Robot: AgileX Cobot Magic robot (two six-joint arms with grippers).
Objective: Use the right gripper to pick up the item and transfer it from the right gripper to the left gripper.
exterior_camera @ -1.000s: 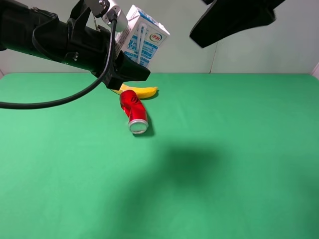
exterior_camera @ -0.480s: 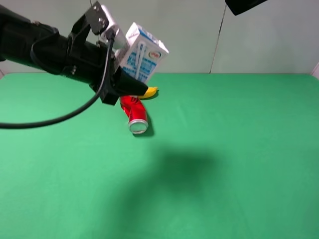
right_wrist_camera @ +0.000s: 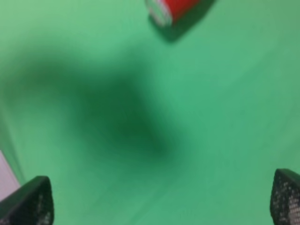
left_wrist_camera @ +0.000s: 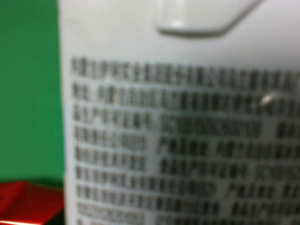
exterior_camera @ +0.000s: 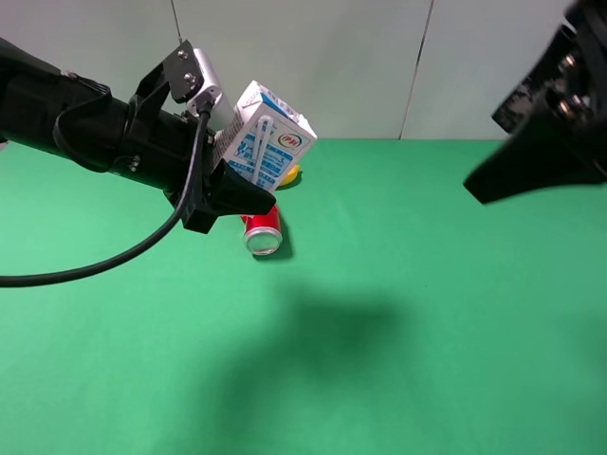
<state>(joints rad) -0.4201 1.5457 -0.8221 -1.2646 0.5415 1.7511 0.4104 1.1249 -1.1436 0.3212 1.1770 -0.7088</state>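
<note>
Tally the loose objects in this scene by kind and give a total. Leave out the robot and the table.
Drink carton: 1
Red can: 1
Banana: 1
Total: 3

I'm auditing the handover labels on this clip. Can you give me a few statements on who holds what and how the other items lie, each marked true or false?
1. The left gripper holds the carton above the table. True.
2. The right gripper is shut on the carton. False: it is open, empty and well apart from it.
3. The red can stands upright. False: it lies on its side.
4. The banana is partly hidden behind the carton. True.
</note>
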